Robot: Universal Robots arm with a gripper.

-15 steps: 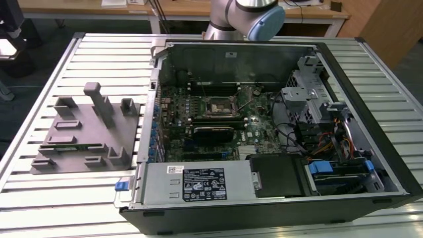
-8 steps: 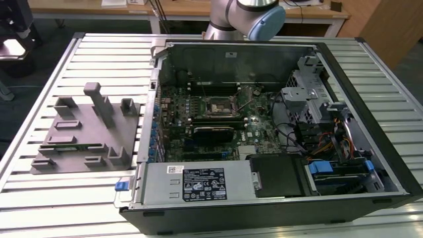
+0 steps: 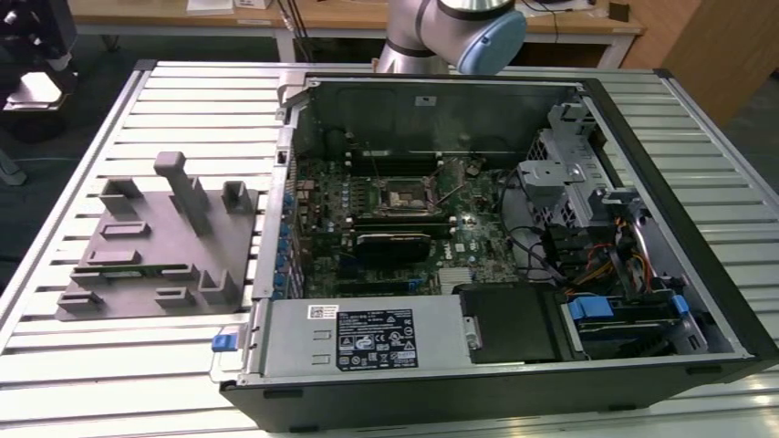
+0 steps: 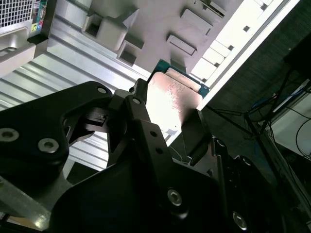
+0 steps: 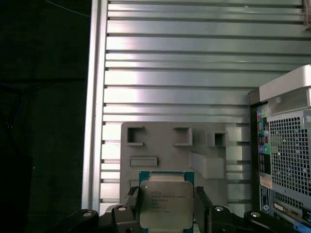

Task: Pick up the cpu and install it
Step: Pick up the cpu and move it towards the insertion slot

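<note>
Arm [image 3: 457, 32] at the exterior view's top edge, gripper [image 5: 166, 213] high up, facing down, 2 black fingers [image 5: 132, 206] clamped on opposite edges of the cpu [image 5: 165, 196].

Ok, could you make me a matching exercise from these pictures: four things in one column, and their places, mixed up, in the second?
1. cpu
2. grey holder
3. socket
4. silver box

a. on the motherboard
b. on the slatted table, beside the case
c. gripped by the tool
d. inside the case, at its near edge in the exterior view

Pairs: 1-c, 2-b, 3-a, 4-d
</note>
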